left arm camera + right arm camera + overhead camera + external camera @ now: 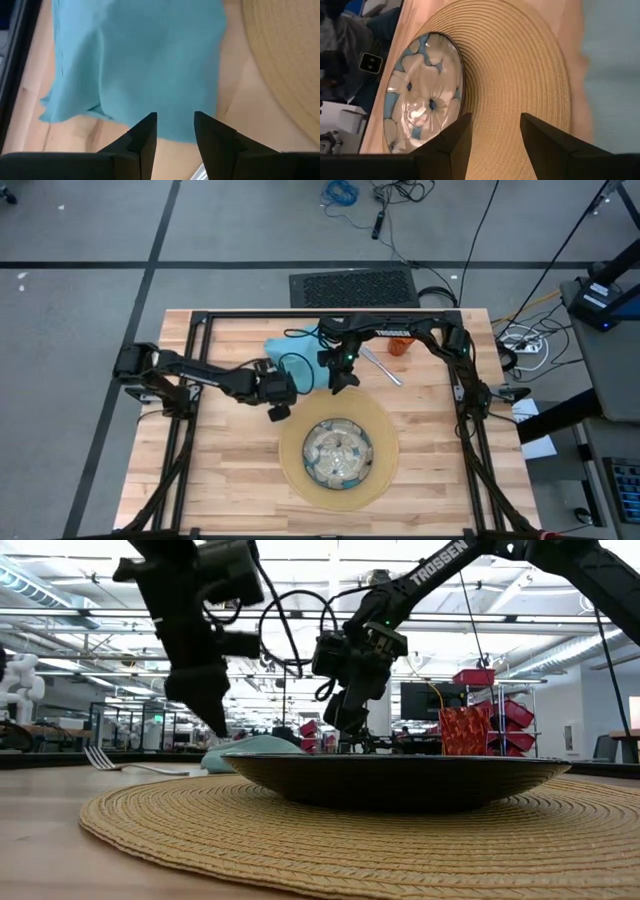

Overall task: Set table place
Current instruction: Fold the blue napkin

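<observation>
A round tan mat (385, 465) lies on the wooden table (230, 480), toward its near side, with a patterned glass plate (338, 452) at its centre. A teal napkin (290, 348) lies flat beyond the mat, partly under the arms. My left gripper (175, 122) hangs open above the napkin's near edge (150, 75) and touches nothing. My right gripper (495, 122) hangs open above the mat's far rim (520, 75), clear of it. A silver utensil (381, 366) and a small orange cup (400, 346) rest on the table at the far right. A fork (110, 762) lies on the table at the left in the low view.
Black frame rails (200, 320) run along the table's far, left and right sides. Bare wood (220, 490) lies left of the mat and also to its right (440, 480). Both arms reach in over the table's far half.
</observation>
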You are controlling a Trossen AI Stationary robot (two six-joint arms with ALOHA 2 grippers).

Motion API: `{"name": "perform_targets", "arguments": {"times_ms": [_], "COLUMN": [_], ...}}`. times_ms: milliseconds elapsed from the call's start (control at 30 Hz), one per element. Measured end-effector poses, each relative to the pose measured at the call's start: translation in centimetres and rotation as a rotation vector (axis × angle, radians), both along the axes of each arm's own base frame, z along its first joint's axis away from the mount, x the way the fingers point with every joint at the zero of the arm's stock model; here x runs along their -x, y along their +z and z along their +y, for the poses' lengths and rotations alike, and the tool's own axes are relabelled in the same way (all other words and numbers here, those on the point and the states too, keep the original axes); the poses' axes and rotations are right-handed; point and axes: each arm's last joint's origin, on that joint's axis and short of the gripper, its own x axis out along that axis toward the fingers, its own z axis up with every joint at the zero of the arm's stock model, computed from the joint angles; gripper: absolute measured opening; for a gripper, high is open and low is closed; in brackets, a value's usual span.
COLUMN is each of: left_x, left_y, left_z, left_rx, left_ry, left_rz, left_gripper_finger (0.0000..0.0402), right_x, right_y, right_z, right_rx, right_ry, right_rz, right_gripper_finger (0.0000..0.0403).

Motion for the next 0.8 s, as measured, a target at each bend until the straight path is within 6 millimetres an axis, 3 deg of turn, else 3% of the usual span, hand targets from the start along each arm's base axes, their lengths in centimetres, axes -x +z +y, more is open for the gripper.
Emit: {"name": "perform_targets", "arguments": {"times_ms": [167,300,400,500,633,800], "left_x": [-0.7,-1.1,-1.1,-0.4,0.0,0.0], "left_y": [-1.5,-1.2,-0.5,-0.2,-0.2,-0.2], "left_z": [-0.2,-0.9,-1.3,-1.6,-1.9,-2.0], "left_rx": [0.157,0.235,0.214,0.14,0.079,0.065], "left_ry": [-0.003,-0.044,-0.012,0.018,0.038,0.037], "left_rz": [-0.072,-0.126,-0.12,-0.04,-0.017,-0.013], "left_gripper_finger": [0.0116,0.0116,0.0116,0.0116,0.0116,0.0116], "right_x": [0.5,1.6,1.5,0.7,0.0,-0.2], "right_y": [-0.3,-0.6,-1.2,-1.3,-0.2,1.8], "right_z": [0.6,2.2,4.1,7.2,11.0,13.8], "right_rx": [-0.18,-0.271,-0.101,0.238,0.493,0.756], "right_ry": [0.05,0.137,0.168,0.173,0.2,0.177], "right_rz": [-0.063,-0.034,0.101,0.192,0.17,0.109], "right_gripper_finger": [0.0159,0.0159,0.0157,0.0152,0.0151,0.0151]}}
